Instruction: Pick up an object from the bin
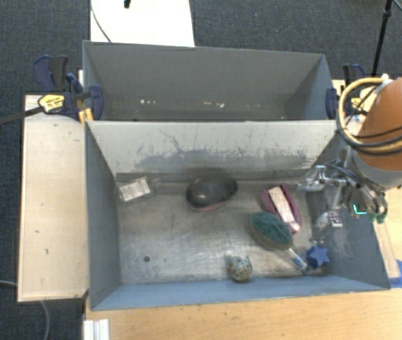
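The pink-and-white block (283,204) lies right of centre in the grey bin (158,239), just left of the pincer (326,222); a small blue piece (317,256) sits lower right. You cannot tell whether the pincer is apart or together.

Dark, perhaps carpeted floor (17,13)

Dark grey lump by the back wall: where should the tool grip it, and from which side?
Probably from above, closing across the short front-to-back width of the dark grey lump. It lies longer left to right and apart from the other things, but close to the back wall.
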`<state>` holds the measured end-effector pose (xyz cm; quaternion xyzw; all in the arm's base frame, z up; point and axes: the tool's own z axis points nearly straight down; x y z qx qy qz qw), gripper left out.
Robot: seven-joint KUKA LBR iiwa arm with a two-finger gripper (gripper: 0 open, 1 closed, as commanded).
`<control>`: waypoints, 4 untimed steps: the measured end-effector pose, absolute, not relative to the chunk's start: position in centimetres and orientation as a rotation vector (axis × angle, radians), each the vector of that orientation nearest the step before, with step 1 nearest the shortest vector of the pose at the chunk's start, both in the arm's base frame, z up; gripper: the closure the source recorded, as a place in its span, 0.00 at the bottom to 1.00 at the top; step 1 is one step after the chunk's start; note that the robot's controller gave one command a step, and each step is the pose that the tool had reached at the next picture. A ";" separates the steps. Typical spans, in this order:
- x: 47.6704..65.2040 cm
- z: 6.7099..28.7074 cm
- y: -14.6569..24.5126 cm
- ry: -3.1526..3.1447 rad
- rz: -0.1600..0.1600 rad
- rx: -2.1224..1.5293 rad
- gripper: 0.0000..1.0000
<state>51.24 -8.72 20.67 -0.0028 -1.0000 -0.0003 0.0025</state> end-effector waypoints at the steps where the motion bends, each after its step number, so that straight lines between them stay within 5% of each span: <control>1: 52.4 9.5 -9.1 -3.139 0.007 0.351 0.00; 2: 54.4 8.5 -6.6 -3.156 -0.006 0.150 0.00; 3: 55.5 7.2 -0.3 -3.130 0.001 0.341 0.00; 4: 55.6 7.5 -0.6 -3.136 0.004 0.337 1.00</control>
